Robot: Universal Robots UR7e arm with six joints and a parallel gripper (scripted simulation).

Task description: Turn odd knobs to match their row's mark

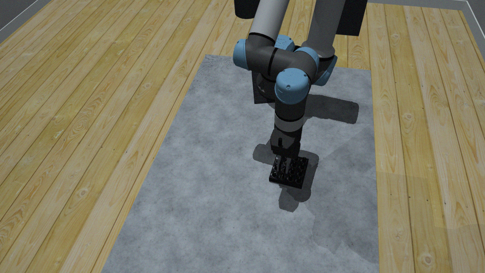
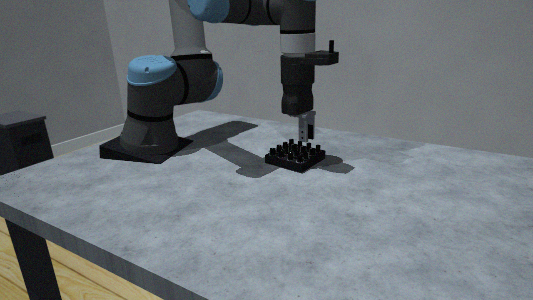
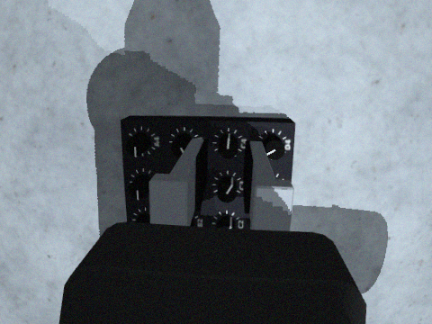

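Observation:
The black knob box stands on the table, names facing right in the wrist view. My gripper is open and empty, with its fingertips just above the knob tops. In the wrist view its fingers flank column C. Knob C4 has its line pointing up in the image; knob C3 points up and right. Knob A4 points down; knob D4 points lower left. The left finger partly covers knob B4. The fingers and gripper body hide most nearer knobs.
The grey table top carries arm shadows around the box. The robot's base stands behind the box, at left in the exterior view. A dark cabinet stands beyond the table at far left.

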